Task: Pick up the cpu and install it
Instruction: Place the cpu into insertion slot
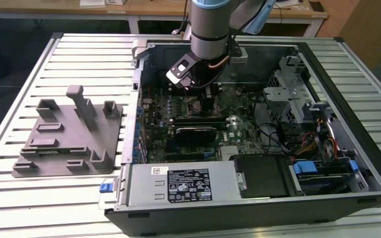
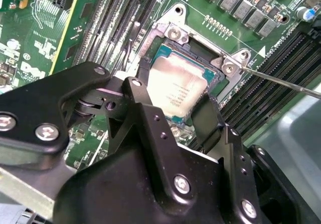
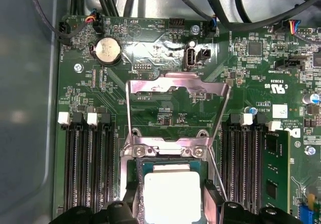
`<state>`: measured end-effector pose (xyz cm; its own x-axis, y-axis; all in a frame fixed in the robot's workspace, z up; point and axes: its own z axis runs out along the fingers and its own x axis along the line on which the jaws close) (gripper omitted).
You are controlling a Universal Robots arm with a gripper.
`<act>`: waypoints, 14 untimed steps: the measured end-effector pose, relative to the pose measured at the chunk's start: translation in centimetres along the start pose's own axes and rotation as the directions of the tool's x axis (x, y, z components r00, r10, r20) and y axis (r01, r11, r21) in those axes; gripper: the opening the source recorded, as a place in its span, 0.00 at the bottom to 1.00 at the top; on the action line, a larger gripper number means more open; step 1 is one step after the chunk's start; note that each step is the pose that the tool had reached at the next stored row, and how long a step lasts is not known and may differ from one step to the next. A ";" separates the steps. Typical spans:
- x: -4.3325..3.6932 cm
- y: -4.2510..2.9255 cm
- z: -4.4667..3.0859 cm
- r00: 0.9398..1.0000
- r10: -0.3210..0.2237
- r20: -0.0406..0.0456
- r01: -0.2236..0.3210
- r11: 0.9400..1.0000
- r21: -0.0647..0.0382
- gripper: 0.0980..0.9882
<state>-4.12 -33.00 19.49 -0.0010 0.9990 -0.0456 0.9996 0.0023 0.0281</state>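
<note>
cpu (image 2: 180,83) is between the gripper's open jaws, with a pad beside each of two opposite edges. It is in or just over the socket (image 3: 165,148) (can't tell if fully seated). Rest, big to small:
- slatted table (image 1: 18,198)
- open computer case (image 1: 243,218) lying on it
- grey fixture block (image 1: 58,144) beside the case, toward the exterior view's left
- arm (image 1: 210,29) reaching down into the case
- green motherboard (image 3: 100,98)
- metal load plate (image 3: 175,83) of the socket, standing open
- thin lever wire (image 2: 281,81) beside the socket
- coin cell (image 3: 108,50) on the board
</note>
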 end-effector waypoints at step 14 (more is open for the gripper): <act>-0.01 0.00 -0.16 1.000 0.000 0.000 0.000 1.000 0.000 0.49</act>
<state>-4.12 -33.00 19.65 -0.0009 0.9990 -0.0455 0.9996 0.0022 0.0282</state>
